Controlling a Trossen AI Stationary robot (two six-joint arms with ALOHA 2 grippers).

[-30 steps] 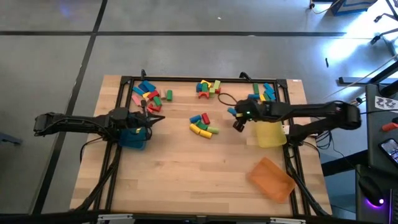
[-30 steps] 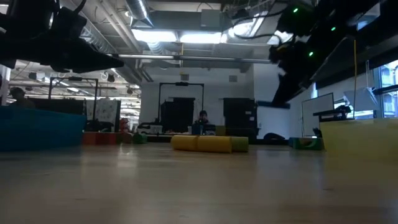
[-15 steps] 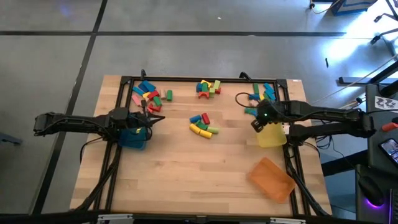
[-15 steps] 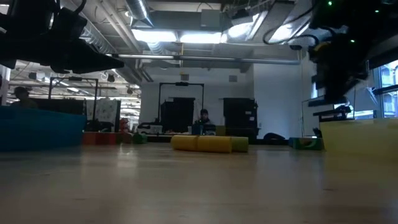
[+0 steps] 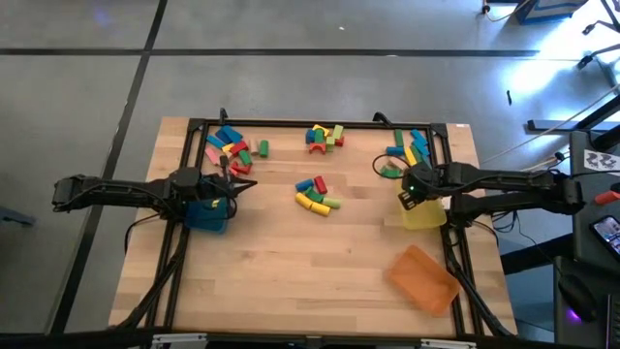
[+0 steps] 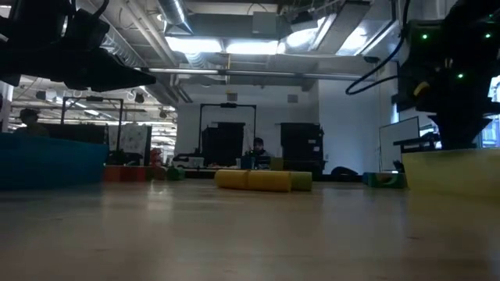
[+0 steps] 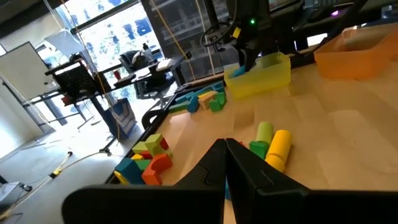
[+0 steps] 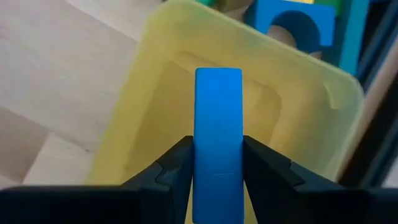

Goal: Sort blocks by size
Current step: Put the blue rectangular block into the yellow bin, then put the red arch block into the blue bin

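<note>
My right gripper point(image 8: 217, 177) is shut on a blue bar block point(image 8: 217, 112) and hangs over the yellow tray point(image 5: 426, 215) at the table's right; the left wrist view shows it there too point(image 7: 244, 59). Loose blocks lie in heaps: at the far left point(image 5: 231, 145), the far middle point(image 5: 325, 136), the middle point(image 5: 315, 194) and the far right point(image 5: 407, 145). My left gripper point(image 5: 247, 182) waits shut and level above the teal tray point(image 5: 205, 215), with nothing in it. My right gripper pinches the blue bar by its two long sides point(image 8: 217, 158) between its two fingers point(image 8: 174, 171). The bar runs across the fingers at their tips and sticks out to either side. The fingers point steeply down from above. The bar hangs clear above the yellow tray's hollow point(image 8: 168, 93).
An orange tray point(image 5: 423, 279) lies askew near the table's front right corner. A black frame point(image 5: 320, 123) borders the working area. Bare wood lies between the trays and the near edge. Behind the table is a room where a person point(image 6: 256, 148) sits far off.
My right gripper has carried the blue bar from beside the middle heap toward the table's right edge, to above the yellow tray. On the way it has tipped from a slant to pointing steeply down and has rolled about its own line. The bar stays clear of the table.
</note>
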